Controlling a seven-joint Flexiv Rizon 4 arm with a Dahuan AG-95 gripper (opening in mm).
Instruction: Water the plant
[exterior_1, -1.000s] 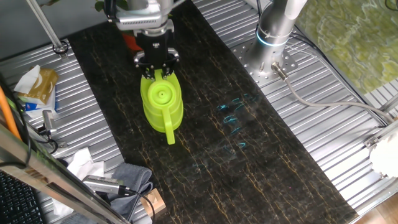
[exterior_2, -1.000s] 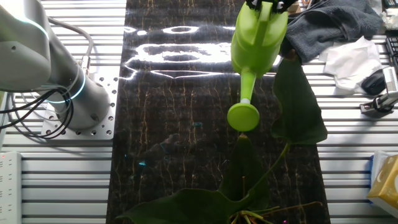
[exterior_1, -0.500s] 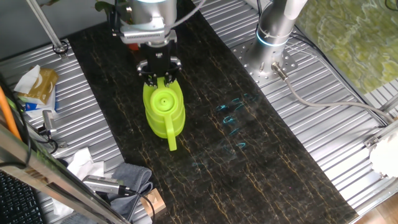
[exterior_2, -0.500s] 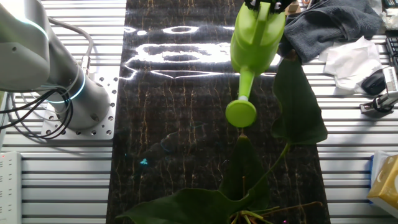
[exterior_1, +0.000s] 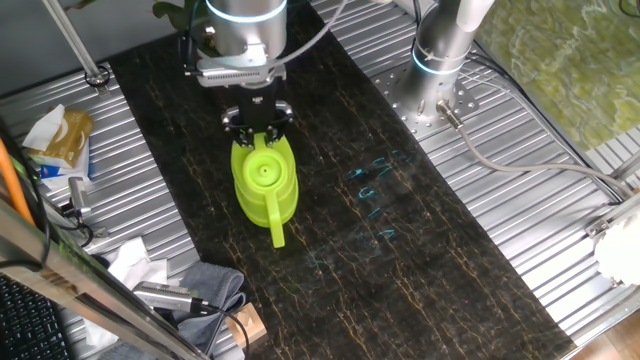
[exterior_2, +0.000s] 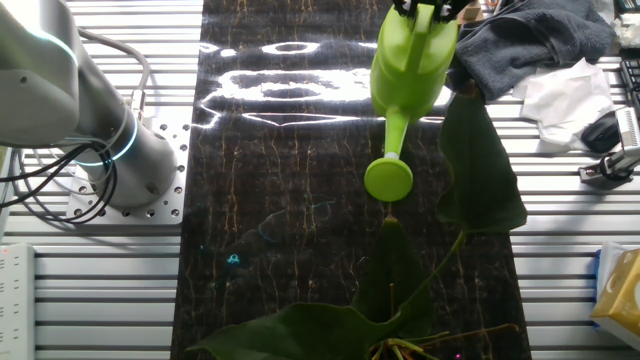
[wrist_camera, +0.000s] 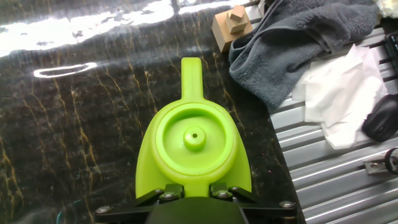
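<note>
My gripper (exterior_1: 258, 120) is shut on the lime-green watering can (exterior_1: 265, 180), holding it at its top edge over the dark marbled mat. In the hand view the jaws (wrist_camera: 194, 190) clamp the can (wrist_camera: 194, 143) from the near side. In the other fixed view the can (exterior_2: 412, 60) hangs from the gripper (exterior_2: 430, 6), and its spout head (exterior_2: 388, 180) points down toward the plant's broad dark leaves (exterior_2: 482, 165). The plant shows only as a leaf (exterior_1: 172, 10) behind the arm in one fixed view. Its pot is hidden.
A grey towel (wrist_camera: 292, 43), a small wooden block (wrist_camera: 231, 23) and white paper (wrist_camera: 336, 93) lie beside the mat. The robot base (exterior_1: 440, 60) stands to the right. A black tool (exterior_1: 165, 295) and clutter lie at the lower left.
The gripper and the can have shifted a little along the mat, away from the top of one fixed view. The spout head has moved slightly. The grip is unchanged.
</note>
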